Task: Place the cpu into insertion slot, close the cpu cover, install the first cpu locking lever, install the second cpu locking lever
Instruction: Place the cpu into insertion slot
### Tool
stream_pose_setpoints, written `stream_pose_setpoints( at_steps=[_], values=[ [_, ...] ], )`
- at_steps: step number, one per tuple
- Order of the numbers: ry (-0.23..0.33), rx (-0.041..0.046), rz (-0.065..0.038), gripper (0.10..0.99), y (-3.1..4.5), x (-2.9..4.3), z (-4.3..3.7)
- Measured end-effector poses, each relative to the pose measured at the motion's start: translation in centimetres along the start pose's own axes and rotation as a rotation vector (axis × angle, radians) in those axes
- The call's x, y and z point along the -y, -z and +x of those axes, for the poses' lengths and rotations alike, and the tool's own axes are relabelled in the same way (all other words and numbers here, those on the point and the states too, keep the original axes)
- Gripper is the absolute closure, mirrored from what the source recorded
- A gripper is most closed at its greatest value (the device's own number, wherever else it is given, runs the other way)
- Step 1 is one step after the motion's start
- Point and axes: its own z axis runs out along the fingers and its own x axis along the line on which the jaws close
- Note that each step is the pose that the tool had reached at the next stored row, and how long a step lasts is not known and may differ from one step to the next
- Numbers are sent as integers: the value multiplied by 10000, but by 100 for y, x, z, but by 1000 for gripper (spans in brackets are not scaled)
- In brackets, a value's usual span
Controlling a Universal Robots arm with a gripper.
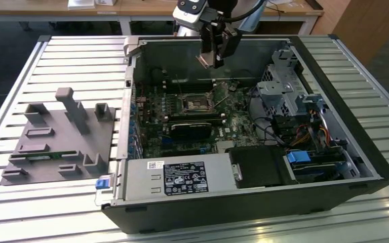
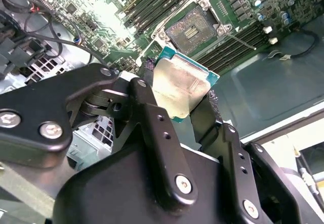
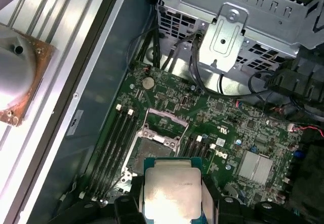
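Robotics workshop or lab: opened computer case (image 1: 248,205) on slatted metal bench (image 1: 79,55), wooden desks (image 1: 46,10) behind.

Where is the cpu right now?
In the second wrist view the cpu sits clamped in the pincer, held in the air above the green board, with the open insertion slot just beyond it.

The cpu (image 2: 179,90), held in the claw (image 1: 212,61), hangs above the insertion slot (image 2: 193,30).
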Motion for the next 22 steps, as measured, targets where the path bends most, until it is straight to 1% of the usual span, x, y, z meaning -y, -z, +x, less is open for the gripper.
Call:
stream_pose_setpoints(
  at_steps=[13,17,22],
  values=[
    [-881,78,-16,545,-19,2,0],
    [-1216,109,-23,545,-47,4,3],
    [-1851,168,-33,545,-96,9,9]
  ],
)
